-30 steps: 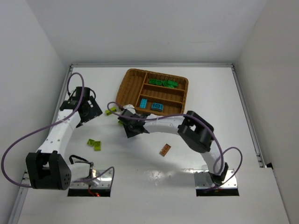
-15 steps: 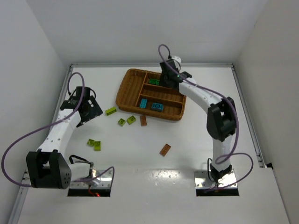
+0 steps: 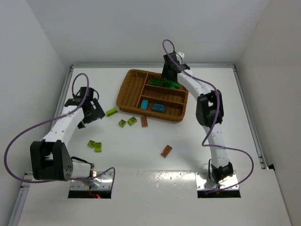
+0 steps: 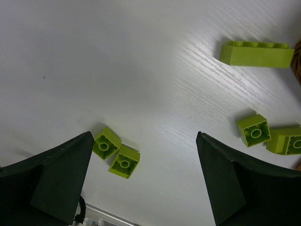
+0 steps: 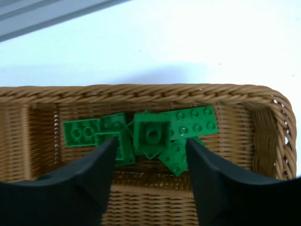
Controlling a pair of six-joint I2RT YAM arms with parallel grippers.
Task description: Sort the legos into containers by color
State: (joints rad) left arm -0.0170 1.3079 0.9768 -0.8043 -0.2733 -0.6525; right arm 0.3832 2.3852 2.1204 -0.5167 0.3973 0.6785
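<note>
Jaws are spread: right gripper [image 5: 150,143] over green legos [image 5: 151,133] grouped by colour in tray [image 5: 141,89], far slot; left gripper [image 4: 143,137] over bare table near lime legos [image 4: 116,154]

Tray [image 3: 126,95] at far middle of table [image 3: 197,141], bricks [image 5: 150,134] piled in its rearmost slot [image 5: 235,141], loose bricks [image 3: 131,121] before it

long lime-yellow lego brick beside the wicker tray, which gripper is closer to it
Left. The left gripper is just left of the long lime-yellow lego brick; the right gripper is well beyond it, over the dark green bricks in the brown woven wicker tray.
</note>
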